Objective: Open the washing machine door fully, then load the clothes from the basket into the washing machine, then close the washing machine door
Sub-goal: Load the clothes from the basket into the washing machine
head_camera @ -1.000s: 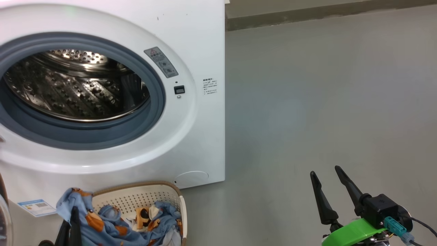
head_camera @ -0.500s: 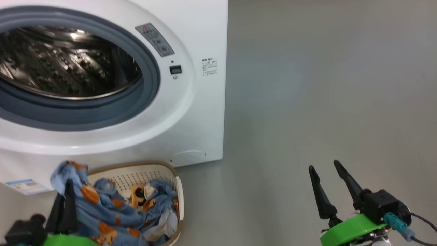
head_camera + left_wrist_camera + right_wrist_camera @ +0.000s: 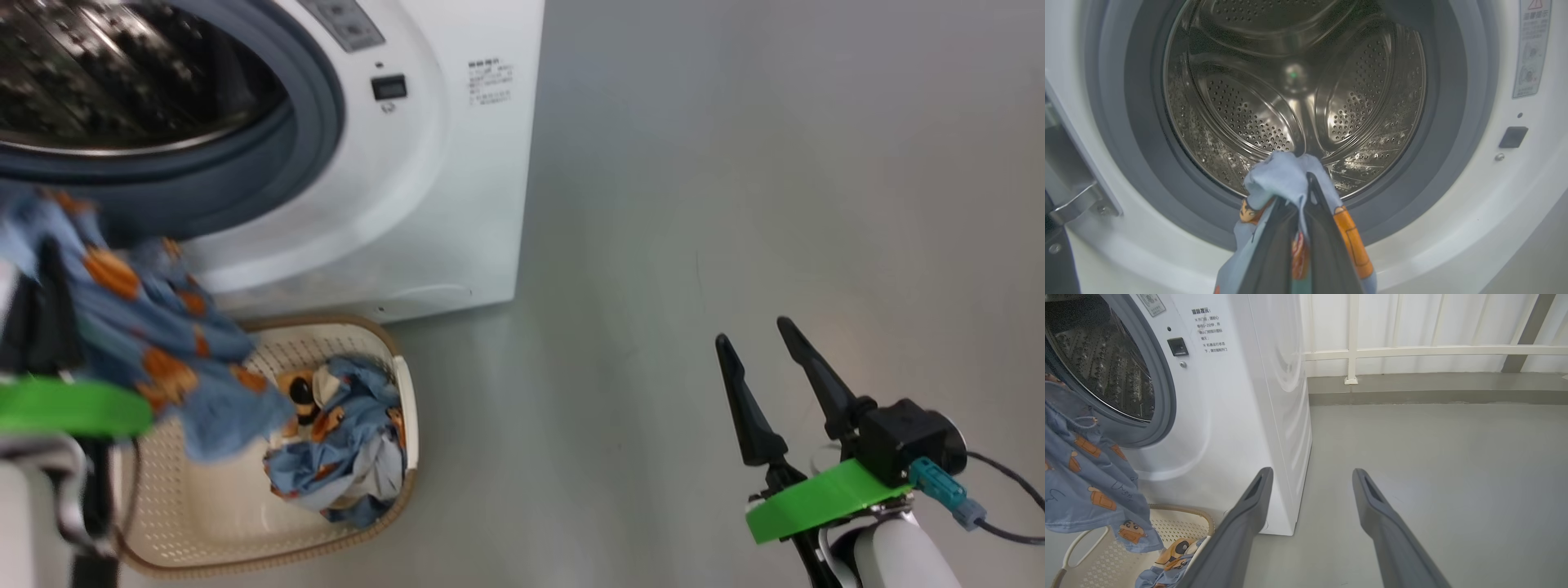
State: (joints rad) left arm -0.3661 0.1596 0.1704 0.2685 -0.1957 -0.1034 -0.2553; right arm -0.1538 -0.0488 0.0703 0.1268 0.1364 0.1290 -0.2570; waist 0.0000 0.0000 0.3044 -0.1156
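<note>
Left hand (image 3: 1295, 191) clamps the clothes (image 3: 1282, 171) — draped over its tips; right hand (image 3: 753, 331) apart.

Head view looks steeply down on the washing machine (image 3: 457, 163) and basket (image 3: 204, 510). Left wrist view faces the drum (image 3: 1241, 102), close ahead of the left tool (image 3: 1296, 192). Right wrist view shares the machine's front, left of the right tool (image 3: 1312, 473).

Washing machine (image 3: 1274, 396) front: small Chinese notice (image 3: 1209, 330), warning-triangle label (image 3: 1533, 49); wording illegible
</note>
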